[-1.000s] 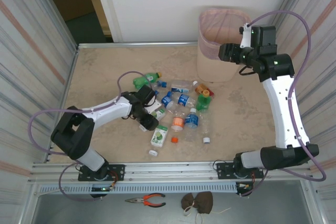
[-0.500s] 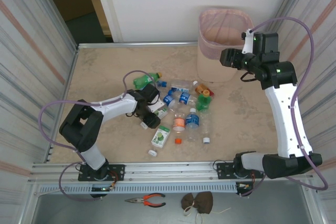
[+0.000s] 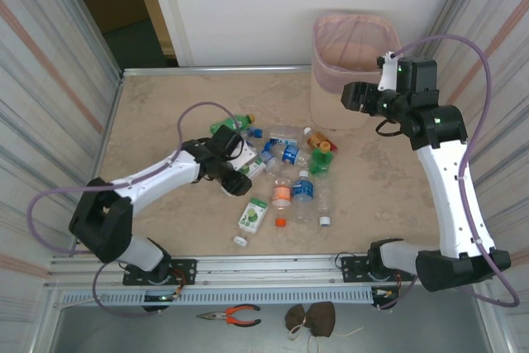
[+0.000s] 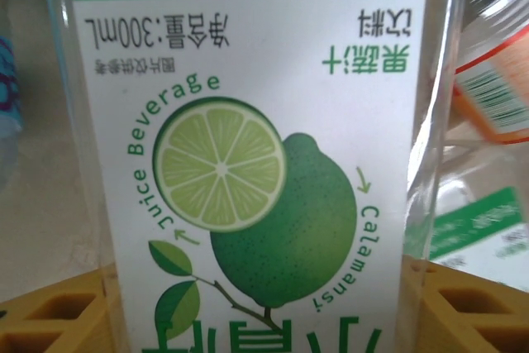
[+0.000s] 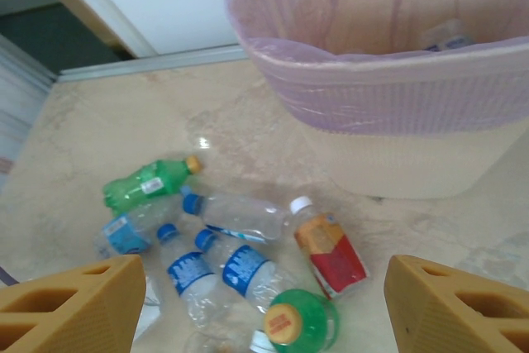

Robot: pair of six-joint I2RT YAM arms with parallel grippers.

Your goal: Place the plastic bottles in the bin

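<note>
Below the near edge of the table (image 3: 165,113), in the trough: orange-handled pliers (image 3: 230,314).

Just past the arm bases, on the table: a white-capped lime-label bottle (image 3: 252,214) lying flat, beside the orange cap of another bottle.

Next, mid-table, the heap of plastic bottles (image 3: 291,173): mostly clear with blue labels, one orange-labelled bottle (image 3: 280,194), one green bottle with a yellow cap (image 5: 293,320).

Reaching into the heap's left side from the left arm (image 3: 157,173), the left fingers (image 4: 50,320): closed partway on a clear juice bottle (image 4: 248,163), one finger against each flank. White label with a cut lime turned toward the wrist camera, print upside down. Other bottles crowding its right side.

Farther back, at the heap's far left: a green soda bottle (image 3: 227,126) with an orange cap, on its side.

Beyond the heap's far right end, hanging above the table: the right fingers (image 5: 74,307), spread wide, gripping nothing, bottles below and the bin straight ahead.

Farthest, by the back wall: the bin (image 3: 331,109), upright, beige mesh with a pink liner folded over the rim. Between it and the gripped juice bottle, the rest of the heap.
</note>
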